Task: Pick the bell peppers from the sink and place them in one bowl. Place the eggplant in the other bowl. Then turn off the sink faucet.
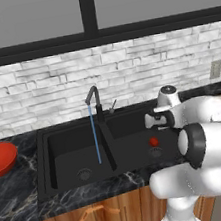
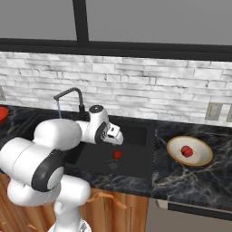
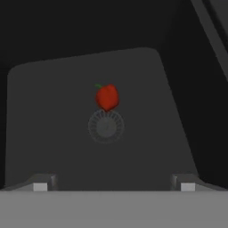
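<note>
Hand view puts the remaining bell pepper (image 3: 107, 96) almost dead ahead of me, lying on the floor of the sink (image 3: 53, 133) and touching the far rim of the round drain (image 3: 105, 126), its small green stem pointing up and to the left in that picture. From the right base view the same pepper (image 2: 117, 154) sits in the right-hand basin just behind the drain, and my claw (image 2: 118, 138) hangs above it with its jaws spread wide and nothing between them. The other pepper (image 2: 186, 151) already rests in the tan bowl (image 2: 201, 159) on the counter to the right of the sink. In the left base view a grey shape that may be the eggplant lies in the red bowl (image 1: 3, 155) at the far left, though it is cut off by the edge and I cannot be sure. Water (image 1: 95, 135) runs from the faucet (image 1: 96, 104) into the left basin.

As I judge it, the step in hand is fetching this second pepper. I should come straight down, centre the jaws on the round body rather than the stem, and keep the tips just off the basin floor. The pepper is small and round, so an off-centre squeeze could roll it onto the drain.
</note>
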Available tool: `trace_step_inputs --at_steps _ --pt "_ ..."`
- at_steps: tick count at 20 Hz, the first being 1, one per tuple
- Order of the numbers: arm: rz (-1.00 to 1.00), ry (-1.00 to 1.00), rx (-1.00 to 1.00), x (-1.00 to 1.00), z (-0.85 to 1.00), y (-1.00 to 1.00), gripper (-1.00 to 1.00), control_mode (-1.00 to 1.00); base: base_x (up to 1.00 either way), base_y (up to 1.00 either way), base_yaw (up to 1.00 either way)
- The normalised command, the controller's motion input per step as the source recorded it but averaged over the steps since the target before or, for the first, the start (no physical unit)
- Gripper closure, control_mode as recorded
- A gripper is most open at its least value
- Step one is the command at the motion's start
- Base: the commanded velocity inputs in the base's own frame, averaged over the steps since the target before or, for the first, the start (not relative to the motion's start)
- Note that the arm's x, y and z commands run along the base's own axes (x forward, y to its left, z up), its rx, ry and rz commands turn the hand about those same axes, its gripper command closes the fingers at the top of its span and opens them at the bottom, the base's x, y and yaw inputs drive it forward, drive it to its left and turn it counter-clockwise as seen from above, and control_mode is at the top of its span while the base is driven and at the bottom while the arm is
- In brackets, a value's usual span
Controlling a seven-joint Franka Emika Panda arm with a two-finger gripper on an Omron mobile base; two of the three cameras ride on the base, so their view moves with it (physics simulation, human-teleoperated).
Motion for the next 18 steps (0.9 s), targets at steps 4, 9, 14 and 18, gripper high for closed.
trace_step_inputs --at_steps 4,9,14,18 --pt "0.06 0.08 0.0 0.5 -0.34 0.07 -1.0 -1.0 0.0 0.0 0.0" --pt "0.03 0.07 0.0 0.47 -0.32 0.0 -1.0 -1.0 0.0 0.0 0.0" --pt "0.01 0.07 0.0 0.49 -0.32 0.0 -1.0 -1.0 0.0 0.0 0.0" --pt "0.0 0.05 0.0 0.41 -0.3 0.0 -1.0 -1.0 0.0 0.0 0.0"
